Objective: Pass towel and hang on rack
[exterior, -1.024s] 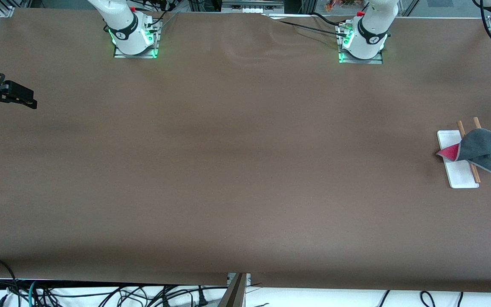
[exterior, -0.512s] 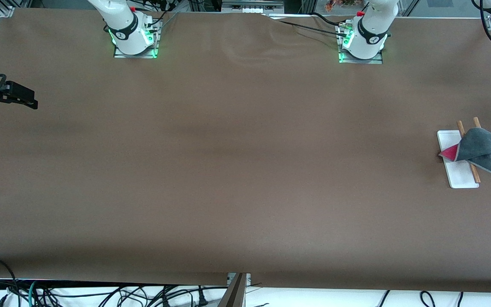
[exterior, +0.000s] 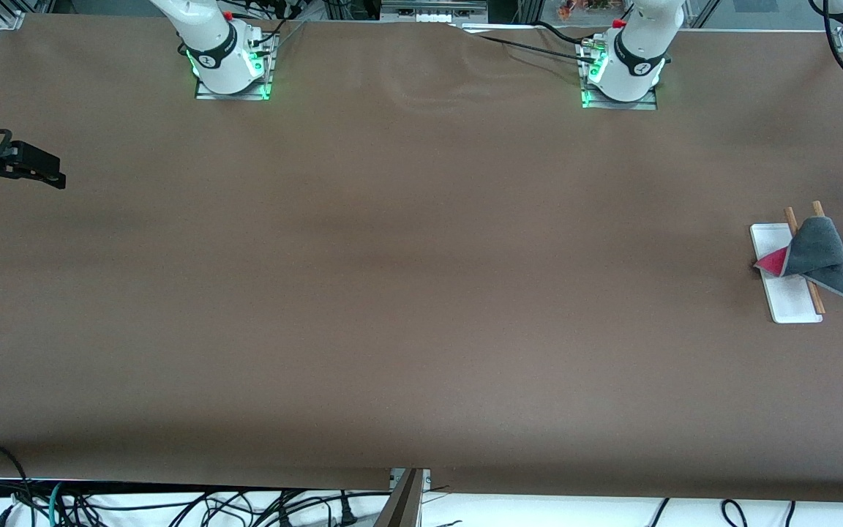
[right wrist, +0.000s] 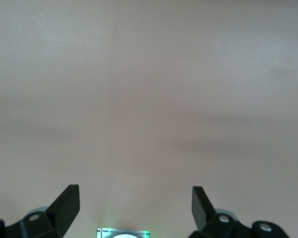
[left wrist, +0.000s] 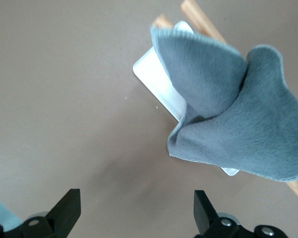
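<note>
The towel [exterior: 817, 252] hangs folded over the two wooden rods [exterior: 789, 214] of the rack, dark grey side out, with a pink-red corner over the white base [exterior: 784, 300]. The rack stands at the left arm's end of the table. In the left wrist view the towel [left wrist: 228, 114] lies across the rods [left wrist: 198, 17] and the base [left wrist: 151, 74]. My left gripper [left wrist: 135, 198] is open and empty over bare table beside the rack, apart from the towel. My right gripper [exterior: 59, 178] waits open and empty over the right arm's end of the table, as the right wrist view [right wrist: 135, 193] shows.
The brown table top [exterior: 407, 278] is bare between the arms' bases [exterior: 231, 69] and the rack. The rack stands close to the table's edge at the left arm's end. Cables [exterior: 173, 505] hang below the table's near edge.
The towel's stretched-out corner has dropped and gathered in onto the rods. The left gripper has let it go and drawn away from the rack. The right gripper has barely moved.
</note>
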Controlling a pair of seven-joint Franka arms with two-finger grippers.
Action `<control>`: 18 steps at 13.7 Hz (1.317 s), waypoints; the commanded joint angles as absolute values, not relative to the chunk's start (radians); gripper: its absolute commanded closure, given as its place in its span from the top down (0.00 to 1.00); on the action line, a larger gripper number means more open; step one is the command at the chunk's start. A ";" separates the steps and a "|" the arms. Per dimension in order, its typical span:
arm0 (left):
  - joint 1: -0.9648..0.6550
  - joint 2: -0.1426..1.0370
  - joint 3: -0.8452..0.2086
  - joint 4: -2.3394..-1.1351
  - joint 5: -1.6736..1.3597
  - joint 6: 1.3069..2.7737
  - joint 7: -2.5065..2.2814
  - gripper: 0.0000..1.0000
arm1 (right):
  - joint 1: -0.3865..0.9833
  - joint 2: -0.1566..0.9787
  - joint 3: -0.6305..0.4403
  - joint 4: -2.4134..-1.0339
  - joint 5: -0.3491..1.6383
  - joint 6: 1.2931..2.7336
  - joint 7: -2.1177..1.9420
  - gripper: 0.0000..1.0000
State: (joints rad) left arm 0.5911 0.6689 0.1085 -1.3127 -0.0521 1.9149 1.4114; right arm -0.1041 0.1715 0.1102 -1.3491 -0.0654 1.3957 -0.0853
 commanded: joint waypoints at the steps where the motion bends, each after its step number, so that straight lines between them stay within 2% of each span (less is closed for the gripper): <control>1: 0.530 0.559 0.107 -1.313 -0.031 1.778 1.389 1.00 | -0.107 0.167 0.109 -1.353 -0.054 1.404 -0.100 1.00; 4: 0.454 0.468 0.101 -1.318 -0.026 1.643 1.280 1.00 | -0.103 0.167 0.112 -1.350 -0.054 1.404 -0.098 1.00; 12: 0.106 0.322 0.100 -1.319 -0.022 1.447 0.711 1.00 | -0.103 0.169 0.112 -1.348 -0.054 1.407 -0.097 1.00; 14: -0.012 0.234 0.091 -1.382 0.052 1.442 0.475 1.00 | -0.103 0.170 0.112 -1.348 -0.054 1.407 -0.097 1.00; 16: -0.035 0.137 0.049 -1.487 0.045 1.459 0.245 1.00 | -0.103 0.173 0.112 -1.348 -0.054 1.408 -0.097 1.00; 18: -0.035 0.046 0.026 -1.602 0.023 1.578 0.087 1.00 | -0.103 0.173 0.112 -1.348 -0.054 1.414 -0.097 1.00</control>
State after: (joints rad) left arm -0.0467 0.1791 0.0387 -1.4216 0.0184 1.4674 0.2077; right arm -0.1020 0.1753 0.1130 -1.3491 -0.0654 1.4043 -0.0860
